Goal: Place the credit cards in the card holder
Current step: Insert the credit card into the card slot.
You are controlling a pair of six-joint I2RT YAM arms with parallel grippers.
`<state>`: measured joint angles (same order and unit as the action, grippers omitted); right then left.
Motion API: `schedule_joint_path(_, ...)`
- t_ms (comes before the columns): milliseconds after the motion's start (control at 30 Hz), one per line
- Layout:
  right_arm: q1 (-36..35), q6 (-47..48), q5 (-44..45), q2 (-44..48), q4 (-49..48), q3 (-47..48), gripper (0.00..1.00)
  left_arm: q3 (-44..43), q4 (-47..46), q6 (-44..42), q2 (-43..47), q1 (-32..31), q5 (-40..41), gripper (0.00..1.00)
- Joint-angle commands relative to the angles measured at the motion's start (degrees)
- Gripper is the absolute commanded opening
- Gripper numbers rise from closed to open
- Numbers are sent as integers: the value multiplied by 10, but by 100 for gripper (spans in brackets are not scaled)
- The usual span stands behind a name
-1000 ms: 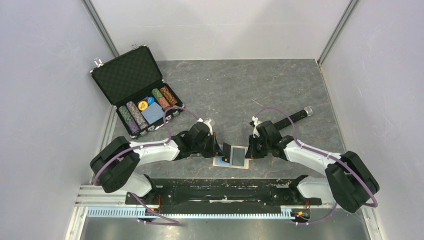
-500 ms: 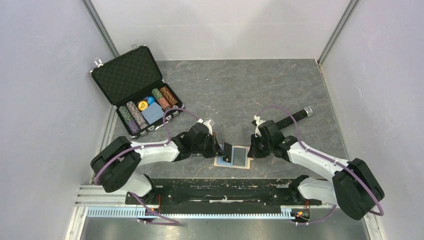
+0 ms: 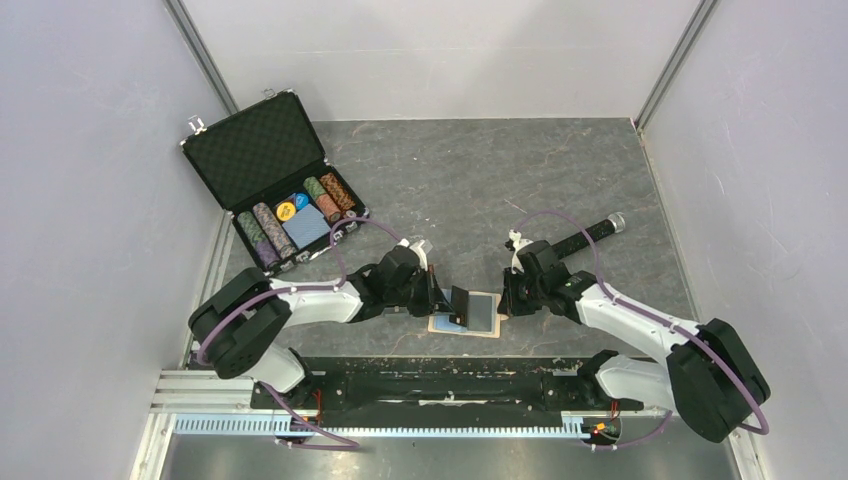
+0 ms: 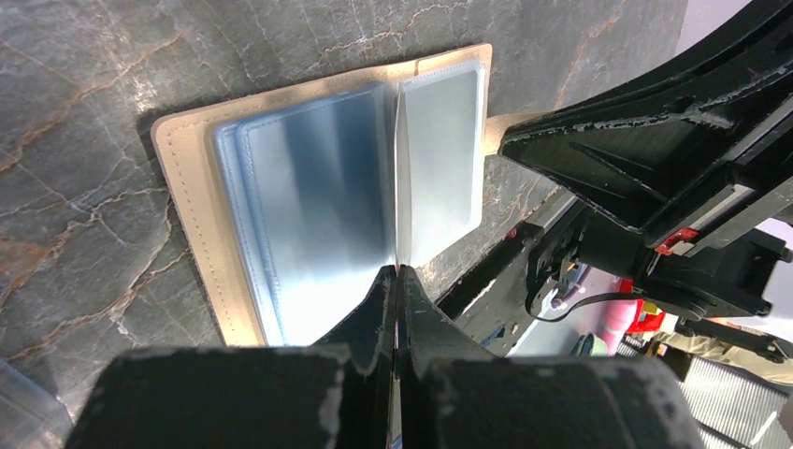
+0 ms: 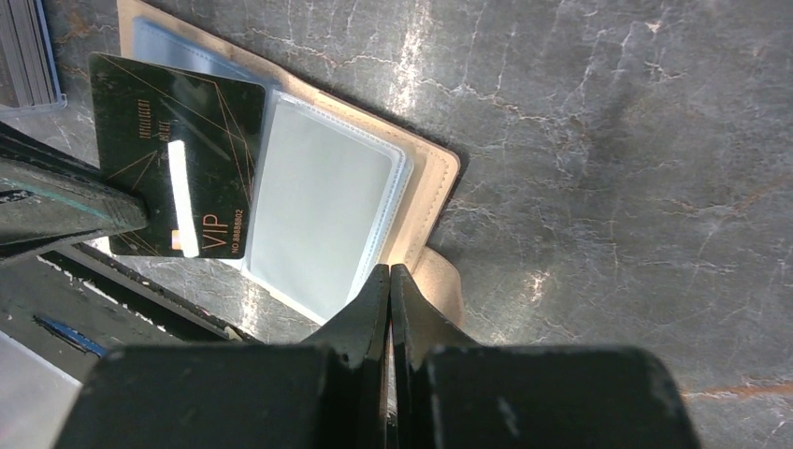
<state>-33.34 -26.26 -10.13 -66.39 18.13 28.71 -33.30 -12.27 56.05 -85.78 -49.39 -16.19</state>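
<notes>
Black with gold lines, the black credit card (image 5: pixel 178 168) is gripped on edge by the left gripper (image 4: pixel 396 273), whose fingers are pinched together on it. It is held tilted above the left half of the card holder (image 5: pixel 432 173), which lies spread open on the table (image 3: pixel 450 170) just in front of the arm bases.

Over the last second the card has been carried only very slightly to the right, staying over the holder's light blue pockets (image 5: pixel 323 215). The left arm has been drawn in slightly with it. The right gripper (image 5: pixel 389 271) has stayed where it was, fingers closed on nothing, its tip set at the holder's tan right edge. It seems to be pinning the holder down, though pressure cannot be told from mere contact in these views.

The shift is judged to be the lining-up before insertion. No corner of the card is yet seen inside a pocket, so this step remains undone. The second card is not made out in any view.
</notes>
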Motion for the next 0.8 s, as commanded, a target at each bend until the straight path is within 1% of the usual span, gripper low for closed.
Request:
schedule_joint_path(0, 4, 8, 16, -6, -2, -1, 0, 6, -43, 19, -15, -4, -13, 2)
schedule_joint_path(233, 8, 9, 20, -7, 1, -12, 0, 14, -59, 27, -22, -4, -16, 2)
schedule_joint_path(633, 11, 15, 28, -15, 4, -23, 0, 39, -56, 53, 38, -3, 15, 2)
schedule_joint_path(767, 11, 14, 26, -15, 5, -23, 0, 42, -67, 55, 39, -4, 16, 2)
